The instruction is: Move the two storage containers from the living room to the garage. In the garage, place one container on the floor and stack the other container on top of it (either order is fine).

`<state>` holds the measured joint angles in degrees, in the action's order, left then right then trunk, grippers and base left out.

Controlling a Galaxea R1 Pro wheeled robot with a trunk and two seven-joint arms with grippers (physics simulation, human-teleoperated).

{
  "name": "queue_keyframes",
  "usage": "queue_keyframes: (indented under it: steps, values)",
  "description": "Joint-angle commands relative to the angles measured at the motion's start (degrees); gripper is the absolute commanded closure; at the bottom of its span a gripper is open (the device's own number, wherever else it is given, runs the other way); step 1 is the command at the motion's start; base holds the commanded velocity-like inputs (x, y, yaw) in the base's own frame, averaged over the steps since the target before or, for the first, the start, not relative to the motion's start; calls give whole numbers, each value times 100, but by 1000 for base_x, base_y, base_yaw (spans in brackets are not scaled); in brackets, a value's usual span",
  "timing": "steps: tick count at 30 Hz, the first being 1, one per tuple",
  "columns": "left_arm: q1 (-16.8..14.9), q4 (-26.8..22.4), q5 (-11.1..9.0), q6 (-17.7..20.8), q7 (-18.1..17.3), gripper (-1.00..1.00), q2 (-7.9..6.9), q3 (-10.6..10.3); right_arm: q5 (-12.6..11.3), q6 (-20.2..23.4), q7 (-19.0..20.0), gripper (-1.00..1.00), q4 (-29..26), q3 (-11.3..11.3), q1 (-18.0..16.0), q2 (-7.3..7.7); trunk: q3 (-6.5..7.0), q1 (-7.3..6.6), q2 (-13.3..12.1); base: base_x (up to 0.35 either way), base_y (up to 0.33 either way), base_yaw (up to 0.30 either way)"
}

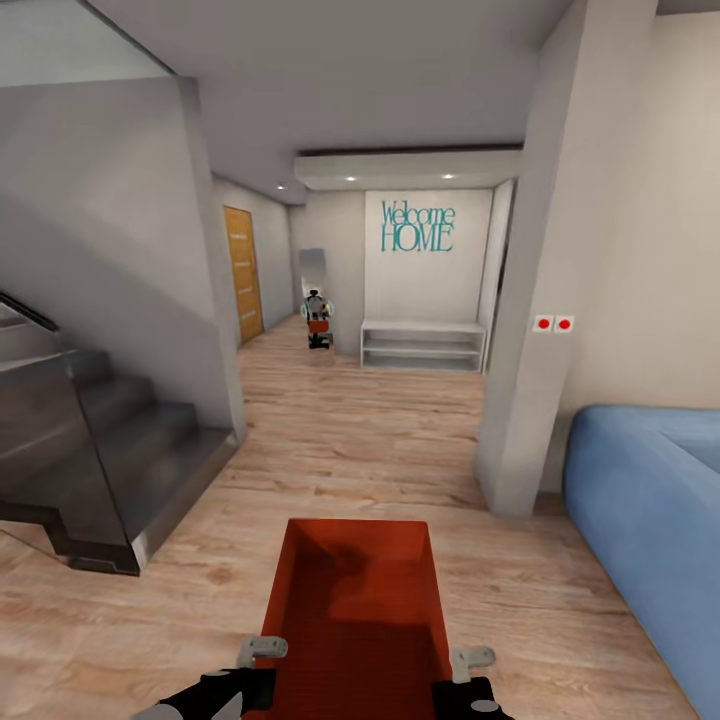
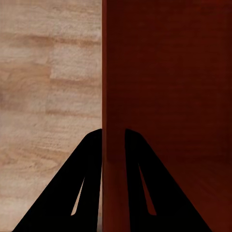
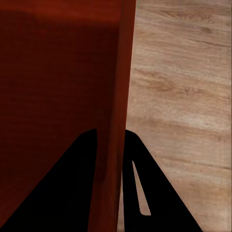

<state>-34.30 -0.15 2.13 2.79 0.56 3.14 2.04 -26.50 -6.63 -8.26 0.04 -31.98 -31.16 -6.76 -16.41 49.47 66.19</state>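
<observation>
Both tools [image 1: 262, 650] [image 1: 470, 660] clamp one storage container [image 1: 355, 600], lengthwise pointing straight ahead.

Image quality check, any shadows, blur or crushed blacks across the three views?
Head view: soft overall, a dark shadow patch inside the storage container, ceiling spotlights bright. Left wrist view: fingers are pure black silhouettes, no detail; container wall dim. Right wrist view: same black fingers, wood floor evenly lit.

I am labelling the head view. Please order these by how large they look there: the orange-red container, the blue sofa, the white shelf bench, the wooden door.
1. Orange-red container, nearest the camera
2. Blue sofa, cut by the edge, so close to first
3. White shelf bench
4. Wooden door, looks similar to the bench; both are far away
</observation>
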Motion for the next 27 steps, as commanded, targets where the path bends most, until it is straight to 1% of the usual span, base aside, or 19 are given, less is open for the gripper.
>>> queue_keyframes:
  steps: [1, 27]
  values:
    - [-6, -11, 51, 20, 42, 100, 3, -21, -121, -33, -27, 100, 22, -81, -4, 69, -7, 3, 4, 324, 0, 0]
    - [-6, -11, 51, 20, 42, 100, 3, -20, -119, -40, -27, 100, 22, -81, -4, 69, -7, 3, 4, 324, 0, 0]
